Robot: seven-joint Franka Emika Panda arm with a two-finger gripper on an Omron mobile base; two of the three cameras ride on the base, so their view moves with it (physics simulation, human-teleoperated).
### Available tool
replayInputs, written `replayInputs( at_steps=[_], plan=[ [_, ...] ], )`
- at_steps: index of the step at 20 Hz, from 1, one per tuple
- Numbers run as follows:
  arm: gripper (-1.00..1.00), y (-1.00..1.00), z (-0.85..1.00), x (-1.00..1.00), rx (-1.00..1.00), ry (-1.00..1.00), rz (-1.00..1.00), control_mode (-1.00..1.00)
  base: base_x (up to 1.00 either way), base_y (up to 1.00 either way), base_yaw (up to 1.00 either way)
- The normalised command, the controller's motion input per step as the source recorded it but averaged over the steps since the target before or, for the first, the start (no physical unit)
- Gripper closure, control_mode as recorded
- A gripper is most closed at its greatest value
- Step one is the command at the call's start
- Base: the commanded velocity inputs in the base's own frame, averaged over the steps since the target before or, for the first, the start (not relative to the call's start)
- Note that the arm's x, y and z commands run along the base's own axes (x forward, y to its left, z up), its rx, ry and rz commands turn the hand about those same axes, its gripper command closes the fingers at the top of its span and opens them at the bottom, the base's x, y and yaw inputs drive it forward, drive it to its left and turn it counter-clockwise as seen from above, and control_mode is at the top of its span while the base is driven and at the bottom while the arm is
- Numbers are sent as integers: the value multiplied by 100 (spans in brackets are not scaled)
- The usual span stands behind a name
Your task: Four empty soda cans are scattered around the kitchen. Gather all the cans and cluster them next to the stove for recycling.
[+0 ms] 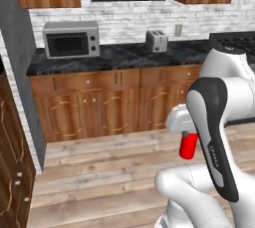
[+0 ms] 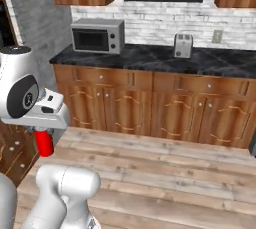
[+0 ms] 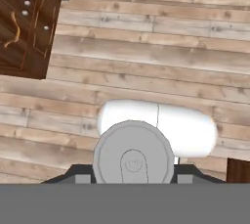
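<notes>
Apparently one red soda can (image 1: pixel 188 145) hangs in the claw (image 1: pixel 187 133).

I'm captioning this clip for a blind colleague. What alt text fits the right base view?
A white robot arm's gripper holds a red soda can upright above the wood floor. Beyond it, wooden cabinets carry a black counter with a silver toaster oven and a toaster.

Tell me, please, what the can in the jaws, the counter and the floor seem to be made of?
Soda can: likely painted metal, with a glossy red wall and a silvery grey top in the hand view. Counter: polished black stone, probably marble, with pale veining. Floor: matt wood planks with visible grain and seams.
</notes>
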Motion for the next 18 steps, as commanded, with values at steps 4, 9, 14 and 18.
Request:
replayInputs(
  at_steps=[4,9,14,18],
  plan=[
    [100,0,0,0,0,0,0,100,96,-10,9],
    [100,0,0,0,0,0,0,100,65,-50,9],
    [100,0,0,0,0,0,0,100,27,-88,7],
    [100,0,0,0,0,0,0,100,15,-100,6]
  ],
)
